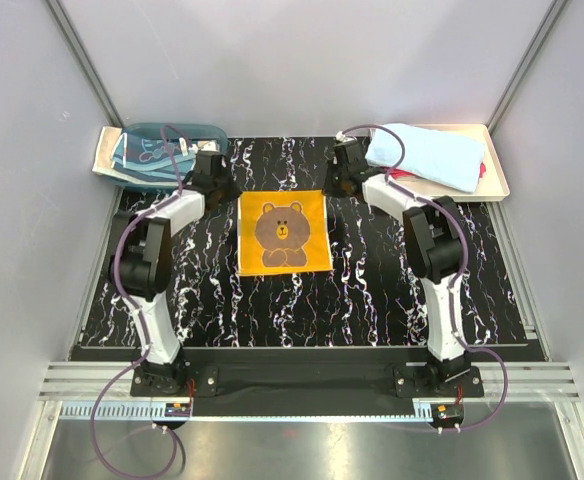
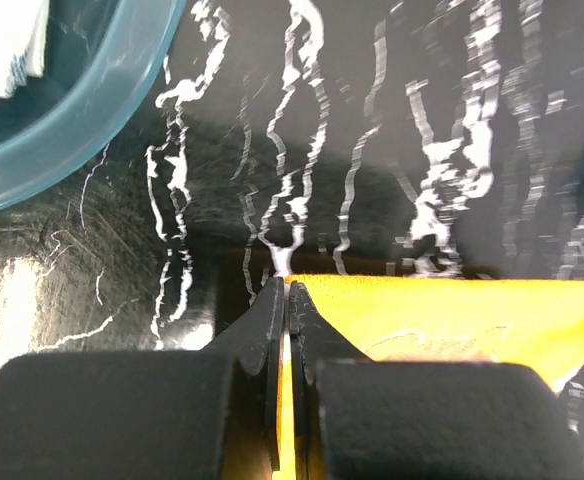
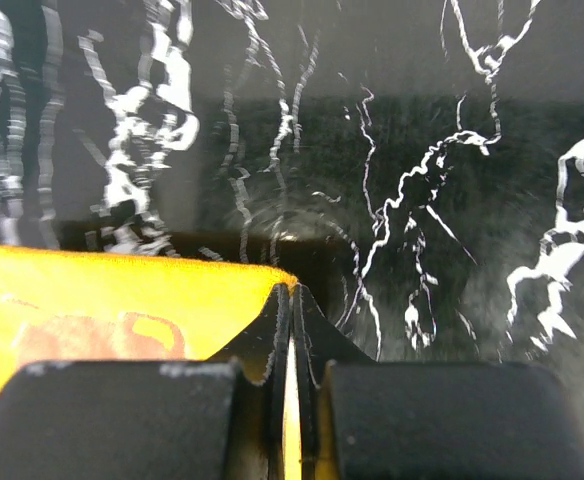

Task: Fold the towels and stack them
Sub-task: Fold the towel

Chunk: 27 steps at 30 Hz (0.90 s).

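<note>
- The step in hand looks like the first fold of the bear towel (image 1: 284,232), taking its far edge over to the near edge. To do it well, raise both far corners together and only a little. Keep that edge taut between them, and bring both toward the arm bases at one pace. Let go once the corners sit on the near corners. An uneven pull would likely skew the fold, and too low a carry could drag the whole cloth.
- Far left, the basin (image 1: 167,130) holds bunched bluish towels (image 1: 144,155); I cannot tell how many.
- The left pincer (image 2: 285,290) is at the towel's far-left corner, low over the bench (image 1: 372,290). Its jaws are pressed almost together with a thin strip of yellow cloth between them, so it grips that corner.
- The bear towel lies flat and square at mid-bench between the arms, bear side up.
- The right pincer (image 3: 292,295) mirrors this at the far-right corner, equally narrow and pinching yellow cloth.
- Far right, the tray (image 1: 499,183) carries a folded blue towel (image 1: 427,155) with a sliver of red towel (image 1: 484,170) beside it, probably the stack this one joins.
</note>
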{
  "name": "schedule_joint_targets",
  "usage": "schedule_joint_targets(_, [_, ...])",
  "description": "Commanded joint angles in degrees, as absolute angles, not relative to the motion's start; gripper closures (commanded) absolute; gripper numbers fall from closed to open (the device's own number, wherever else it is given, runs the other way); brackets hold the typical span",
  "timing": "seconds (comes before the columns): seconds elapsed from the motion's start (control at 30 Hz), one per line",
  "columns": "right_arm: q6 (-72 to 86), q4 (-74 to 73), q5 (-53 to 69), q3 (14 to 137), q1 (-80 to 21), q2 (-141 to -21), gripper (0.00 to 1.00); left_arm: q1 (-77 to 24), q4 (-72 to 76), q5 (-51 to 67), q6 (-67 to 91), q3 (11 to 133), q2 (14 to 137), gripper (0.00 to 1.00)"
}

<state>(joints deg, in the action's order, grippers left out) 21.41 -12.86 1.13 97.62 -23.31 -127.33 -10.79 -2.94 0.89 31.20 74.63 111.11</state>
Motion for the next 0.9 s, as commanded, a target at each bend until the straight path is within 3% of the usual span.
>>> schedule_joint_targets(0.0, [21.53, -7.39, -0.09, 94.23, -23.29, -119.45, 0.98, -10.46, 2.64, 1.58, 32.08, 72.16, 106.00, 1.00])
schedule_joint_targets(0.47, [27.77, 2.72, 4.92, 72.18, -23.64, -107.41, 0.98, -12.39, 8.96, 2.55, 35.95, 53.62, 94.31, 1.00])
schedule_joint_targets(0.87, [28.04, 3.78, 1.76, 63.02, -27.86, -101.08, 0.98, -15.11, 8.09, 0.44, 36.91, 45.70, 86.14, 1.00])
